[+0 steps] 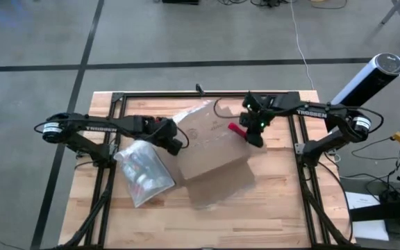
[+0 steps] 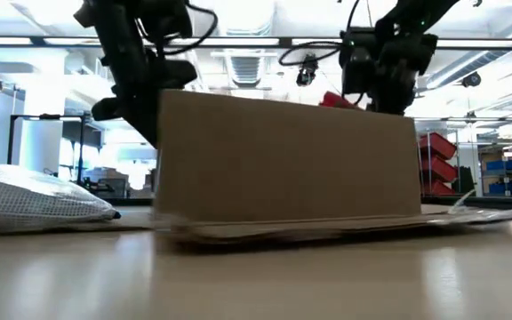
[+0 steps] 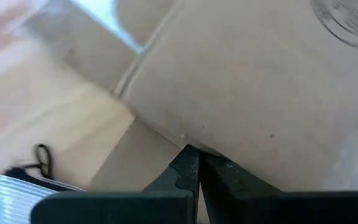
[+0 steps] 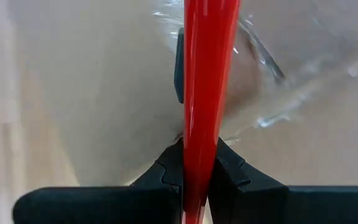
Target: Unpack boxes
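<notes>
Wooden table (image 1: 276, 201), box (image 1: 210, 149) lying diagonally

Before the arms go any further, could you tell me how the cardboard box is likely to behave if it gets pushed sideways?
The cardboard box sits wide and low on the wooden table, so it would probably slide, not tip. Its flat corrugated walls look stiff. The left gripper, shut against its edge, may brace it while the right gripper holds the red utility knife.
</notes>
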